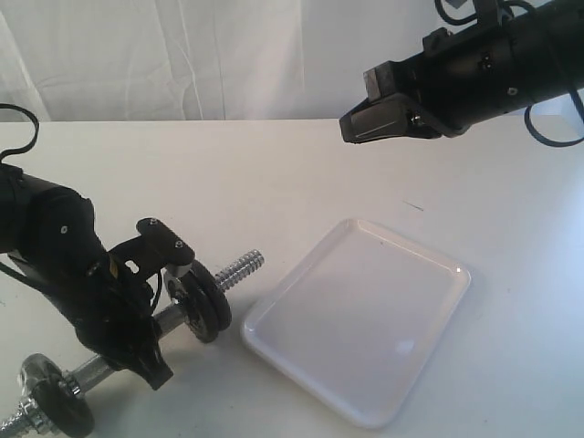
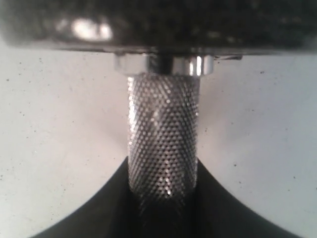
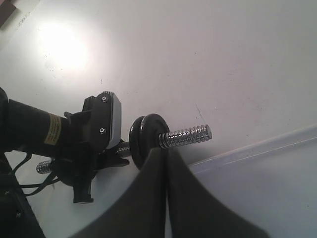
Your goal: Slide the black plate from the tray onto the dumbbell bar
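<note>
The dumbbell bar point(image 1: 239, 268) lies on the white table at the left, its threaded end towards the tray point(image 1: 365, 319). Two black plates point(image 1: 208, 299) sit side by side on the bar behind that end; I cannot tell which one is the task's. No disc lies in the tray. My left gripper point(image 1: 166, 290) is shut around the bar's knurled middle point(image 2: 163, 139); its dark fingers point(image 2: 99, 213) press both sides, just below a plate's face point(image 2: 158, 25). My right gripper point(image 1: 365, 123) hangs shut and empty high above the tray's far side. In its view point(image 3: 167, 153) it looks down on the plates point(image 3: 146, 136).
Another black disc point(image 1: 57, 401) sits on the bar's other end at the bottom left corner. A white curtain point(image 1: 228, 55) closes off the back of the table. The left arm's black body point(image 1: 64, 265) crouches over the bar.
</note>
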`<state>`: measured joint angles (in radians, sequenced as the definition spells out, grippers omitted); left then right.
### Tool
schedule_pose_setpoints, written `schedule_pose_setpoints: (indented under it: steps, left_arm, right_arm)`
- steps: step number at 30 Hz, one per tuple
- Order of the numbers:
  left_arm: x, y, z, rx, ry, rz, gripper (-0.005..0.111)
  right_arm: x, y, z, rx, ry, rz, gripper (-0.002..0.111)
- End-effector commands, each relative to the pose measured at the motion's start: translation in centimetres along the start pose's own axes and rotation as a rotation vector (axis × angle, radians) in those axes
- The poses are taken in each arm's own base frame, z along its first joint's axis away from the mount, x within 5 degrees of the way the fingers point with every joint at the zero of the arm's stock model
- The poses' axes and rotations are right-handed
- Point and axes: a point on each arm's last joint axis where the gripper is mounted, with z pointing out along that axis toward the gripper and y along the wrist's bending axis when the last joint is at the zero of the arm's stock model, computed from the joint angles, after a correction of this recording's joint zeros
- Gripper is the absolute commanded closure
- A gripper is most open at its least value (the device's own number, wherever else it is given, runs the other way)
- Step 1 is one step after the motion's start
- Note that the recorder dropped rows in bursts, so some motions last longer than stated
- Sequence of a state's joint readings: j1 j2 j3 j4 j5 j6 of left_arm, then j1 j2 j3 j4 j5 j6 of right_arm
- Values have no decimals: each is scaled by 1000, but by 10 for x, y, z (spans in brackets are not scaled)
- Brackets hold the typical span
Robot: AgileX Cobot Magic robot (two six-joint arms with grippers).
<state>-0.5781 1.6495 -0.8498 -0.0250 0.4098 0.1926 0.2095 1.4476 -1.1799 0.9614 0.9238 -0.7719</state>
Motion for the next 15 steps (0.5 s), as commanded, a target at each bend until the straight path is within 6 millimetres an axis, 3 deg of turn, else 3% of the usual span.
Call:
schedule_pose_setpoints:
  steps: [1,15]
  left_arm:
    - [-5,0,-3,-9,-54,-22,107]
    - [-13,2,-17,-45,-174,-23,107]
  right_arm:
    - [1,3,-1,-7,-2,-10,108]
    - [1,3,-1,-7,-2,-10,108]
